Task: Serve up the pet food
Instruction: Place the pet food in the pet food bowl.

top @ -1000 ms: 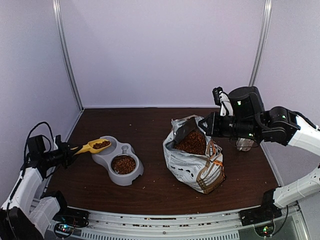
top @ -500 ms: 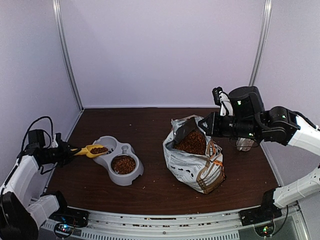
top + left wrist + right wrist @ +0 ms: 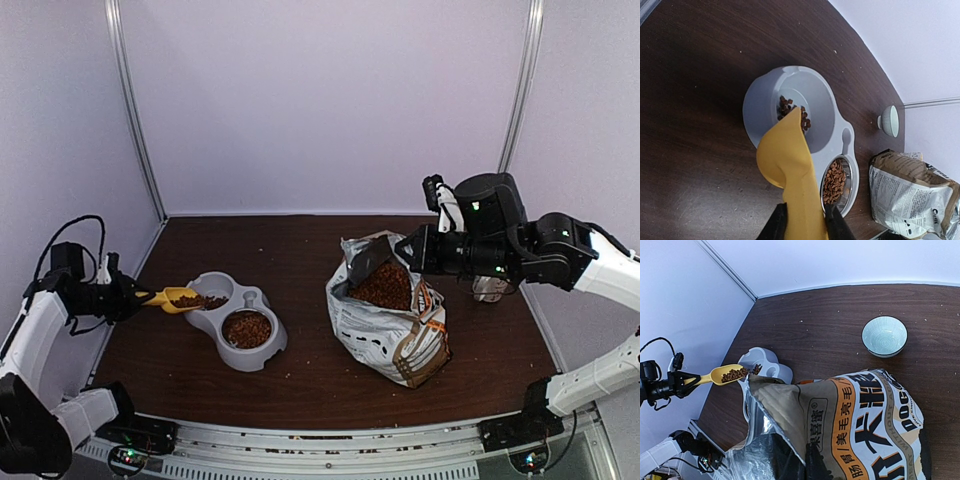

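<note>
**Dark wood table (image 3: 300, 385), white booth walls: pour into the second feeder cup under way**

Left gripper (image 3: 804, 227) is clamped on the handle of the yellow scoop (image 3: 787, 155). The handle runs out between my jaws and the scoop's bowl sits straight ahead of them, tipped lip-down.

Pet food (image 3: 790, 107) is coming off that lip into the grey double feeder (image 3: 757, 100), into the cup farthest ahead of my left jaws. There's only a small cluster on that cup's floor. The right wrist view shows kibble left in the scoop.

The other cup, metal-lined, sits closer to my left jaws and just right of the scoop. It already holds a solid layer of kibble.

Right gripper (image 3: 404, 247) is pinched shut on the upper lip of the bag (image 3: 865, 410), propping the mouth open. The bulk kibble sits inside the bag, below those jaws. A small ceramic bowl (image 3: 884, 336) stands beyond the bag, ahead of my right jaws, apart from it and empty.

Status, my read:
- Cup one looks served.
- Cup two has barely started and this scoop isn't emptied yet.
- Matching cup one's level likely takes more trips to the bag, so the right side should hold the mouth open.
</note>
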### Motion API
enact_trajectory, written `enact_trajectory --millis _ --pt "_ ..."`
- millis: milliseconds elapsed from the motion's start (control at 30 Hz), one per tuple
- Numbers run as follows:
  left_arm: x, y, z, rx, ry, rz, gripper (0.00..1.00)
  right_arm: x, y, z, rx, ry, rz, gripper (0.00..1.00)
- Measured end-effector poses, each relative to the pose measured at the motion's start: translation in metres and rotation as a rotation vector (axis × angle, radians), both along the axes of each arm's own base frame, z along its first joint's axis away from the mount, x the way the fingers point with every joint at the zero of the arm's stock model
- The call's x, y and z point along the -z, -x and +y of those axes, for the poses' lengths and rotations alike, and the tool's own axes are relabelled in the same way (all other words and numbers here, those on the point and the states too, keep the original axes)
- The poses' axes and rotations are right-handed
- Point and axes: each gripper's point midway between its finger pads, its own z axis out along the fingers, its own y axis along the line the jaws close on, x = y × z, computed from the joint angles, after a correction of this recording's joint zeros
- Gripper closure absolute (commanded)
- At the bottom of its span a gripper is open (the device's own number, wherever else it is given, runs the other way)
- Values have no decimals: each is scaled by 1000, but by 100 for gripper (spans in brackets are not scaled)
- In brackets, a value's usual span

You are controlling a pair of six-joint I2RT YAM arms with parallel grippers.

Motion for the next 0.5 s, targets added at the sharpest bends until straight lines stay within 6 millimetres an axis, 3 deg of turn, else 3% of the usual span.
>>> enact_trajectory --millis 233,500 --pt "-6 0 -2 35 -56 8 100 0 0 0 0 0 0 100" --pt "-11 -6 -20 113 -125 29 100 1 0 0 0 2 1 100"
